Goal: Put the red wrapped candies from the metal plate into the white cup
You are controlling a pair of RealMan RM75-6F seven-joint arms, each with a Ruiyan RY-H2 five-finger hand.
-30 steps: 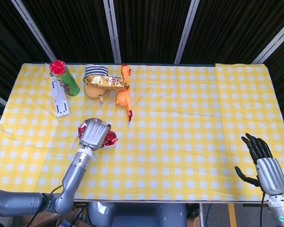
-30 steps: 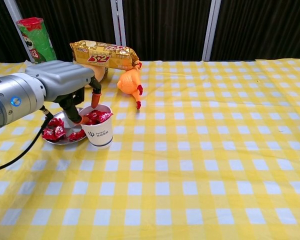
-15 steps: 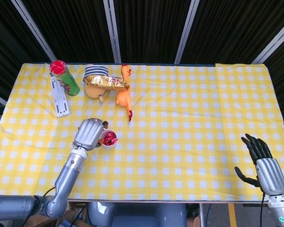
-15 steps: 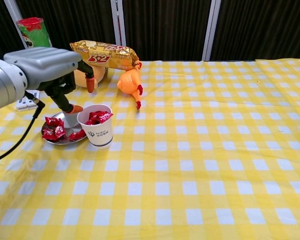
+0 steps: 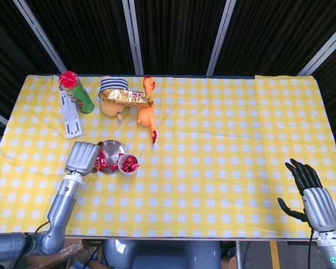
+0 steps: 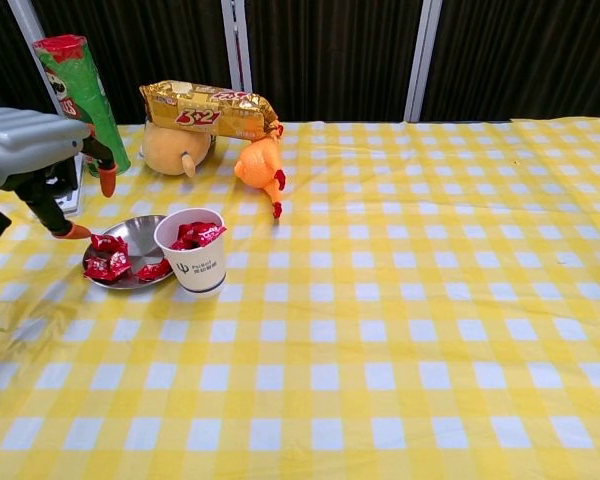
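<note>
Red wrapped candies [image 6: 108,262] lie on the metal plate [image 6: 145,232] just beside the left hand [image 6: 30,150], which hovers above the table's left part with its fingers spread, holding nothing. More candies fill the white cup [image 6: 198,263], which touches the plate's right rim. At the front right corner, the right hand [image 5: 313,196] is raised, fingers apart and empty, well apart from everything.

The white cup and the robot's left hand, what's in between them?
The metal plate with red candies, seen in both views.
</note>
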